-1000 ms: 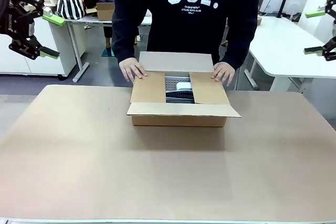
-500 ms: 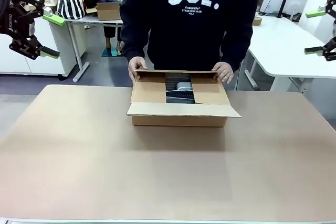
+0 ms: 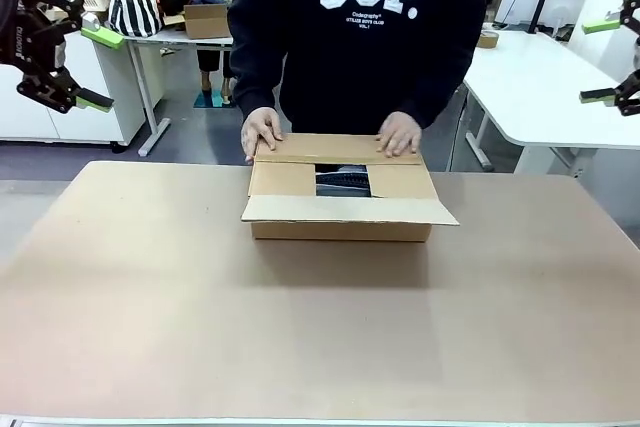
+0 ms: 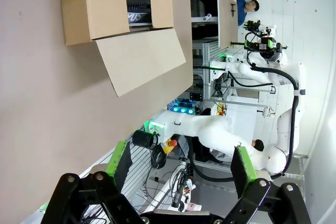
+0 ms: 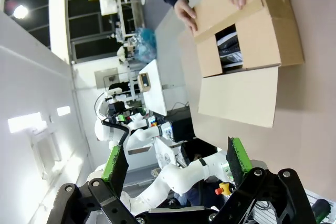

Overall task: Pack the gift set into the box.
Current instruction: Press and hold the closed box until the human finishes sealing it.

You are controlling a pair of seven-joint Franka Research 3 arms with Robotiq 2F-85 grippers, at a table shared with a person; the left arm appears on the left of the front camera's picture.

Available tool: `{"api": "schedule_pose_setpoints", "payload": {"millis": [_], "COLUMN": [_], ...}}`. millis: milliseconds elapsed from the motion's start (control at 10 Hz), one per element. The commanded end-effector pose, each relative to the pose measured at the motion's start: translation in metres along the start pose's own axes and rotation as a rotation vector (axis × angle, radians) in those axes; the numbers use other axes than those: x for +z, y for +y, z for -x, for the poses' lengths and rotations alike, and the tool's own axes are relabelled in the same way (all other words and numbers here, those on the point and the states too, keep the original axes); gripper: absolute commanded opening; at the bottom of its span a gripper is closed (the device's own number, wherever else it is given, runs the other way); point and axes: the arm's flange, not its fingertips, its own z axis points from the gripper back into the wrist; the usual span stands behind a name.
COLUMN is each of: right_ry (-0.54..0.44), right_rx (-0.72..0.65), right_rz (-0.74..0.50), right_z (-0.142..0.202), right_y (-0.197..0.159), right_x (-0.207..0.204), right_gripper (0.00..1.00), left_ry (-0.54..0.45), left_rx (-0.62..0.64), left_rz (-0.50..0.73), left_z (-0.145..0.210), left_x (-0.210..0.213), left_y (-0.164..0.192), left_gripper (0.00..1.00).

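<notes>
Box (image 3: 340,209) sits mid-surface (image 3: 300,337), at the far side near the person. Both side flaps are folded in and the near flap (image 3: 345,210) hangs open toward the robot. The person's two hands (image 3: 262,133) (image 3: 400,133) lie flat on the far flap (image 3: 325,148), pressing it down over the top. Gift set (image 3: 341,182) is inside the box, seen thru the centre gap. It's prob. the dark piece and the grey tray, but too little shows to be sure.

L gripper (image 3: 100,69) hangs high at the left edge, well clear of the box, fingers apart. R gripper (image 3: 600,60) is high at the right edge, fingers apart too. Both wrist views show wide-spread green pads w/ nothing between them.
</notes>
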Motion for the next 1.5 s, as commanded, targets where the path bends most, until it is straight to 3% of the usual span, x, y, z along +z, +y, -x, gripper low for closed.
{"api": "schedule_pose_setpoints", "payload": {"millis": [0, 1400], "right_ry": [0.006, 0.006], "right_rx": [-0.007, -0.007], "right_rz": [-0.015, -0.015], "right_z": [-0.0003, -0.0003], "right_y": [0.0033, 0.0033], "right_x": [0.0029, 0.0029], "right_gripper": [1.00, 1.00], "left_ry": [0.013, 0.013], "left_rx": [-0.013, -0.013], "left_rz": [-0.007, -0.007], "left_z": [0.0011, 0.0011], "left_x": [0.0025, 0.0025], "left_y": [0.0006, 0.0006], "left_gripper": [1.00, 1.00]}}
